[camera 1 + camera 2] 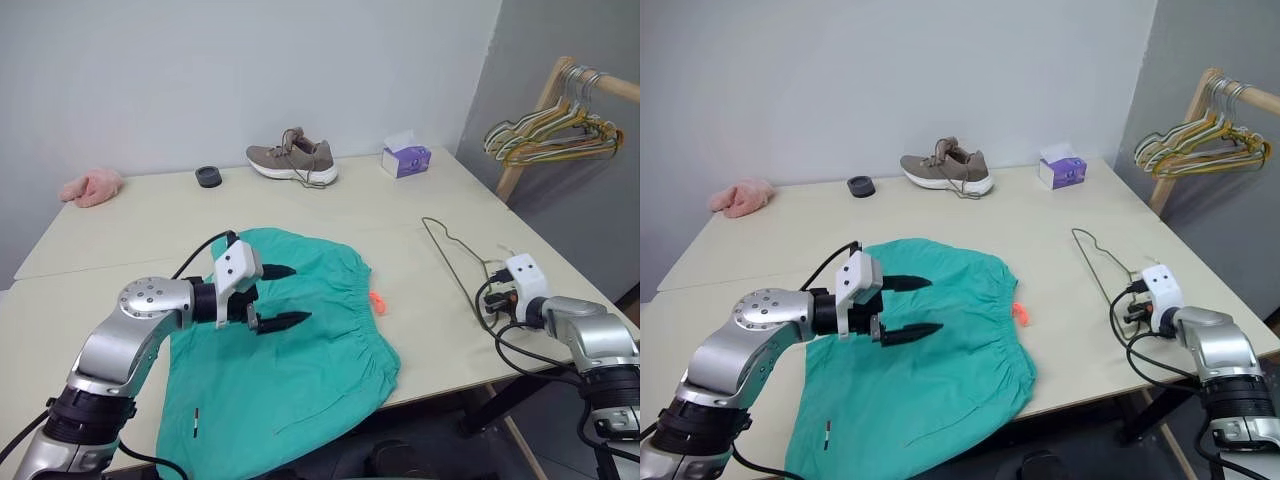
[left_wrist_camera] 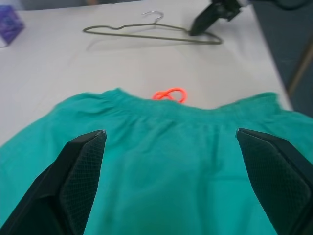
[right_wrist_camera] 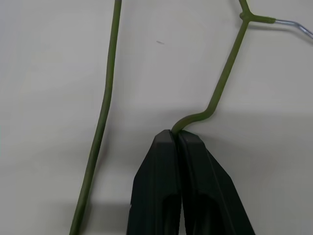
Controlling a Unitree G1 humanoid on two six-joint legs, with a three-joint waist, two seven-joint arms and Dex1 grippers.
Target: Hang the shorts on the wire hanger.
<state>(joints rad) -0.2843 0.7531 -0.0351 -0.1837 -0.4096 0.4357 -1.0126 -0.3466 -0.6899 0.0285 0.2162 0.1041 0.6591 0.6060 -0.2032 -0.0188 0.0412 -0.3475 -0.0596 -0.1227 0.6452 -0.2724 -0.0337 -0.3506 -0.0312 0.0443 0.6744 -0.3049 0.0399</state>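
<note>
The teal-green shorts (image 1: pixel 300 350) lie flat on the table's near half, with the gathered waistband toward the right and an orange drawstring tip (image 2: pixel 168 94) just past it. My left gripper (image 1: pixel 298 293) hovers open over the shorts, and nothing is between its fingers (image 2: pixel 78 166). To the right of the shorts, the thin olive wire hanger (image 3: pixel 105 98) lies flat on the table. My right gripper (image 3: pixel 175 134) is shut on the hanger's wire at a bend near one end. From the left wrist, the hanger (image 2: pixel 146 35) shows beyond the waistband.
A brown shoe (image 1: pixel 293 160), a purple tissue box (image 1: pixel 405 158), a small black round thing (image 1: pixel 208 177) and a pink cloth (image 1: pixel 92 187) sit along the table's far side. A wooden rack with several hangers (image 1: pixel 555 130) stands off the right edge.
</note>
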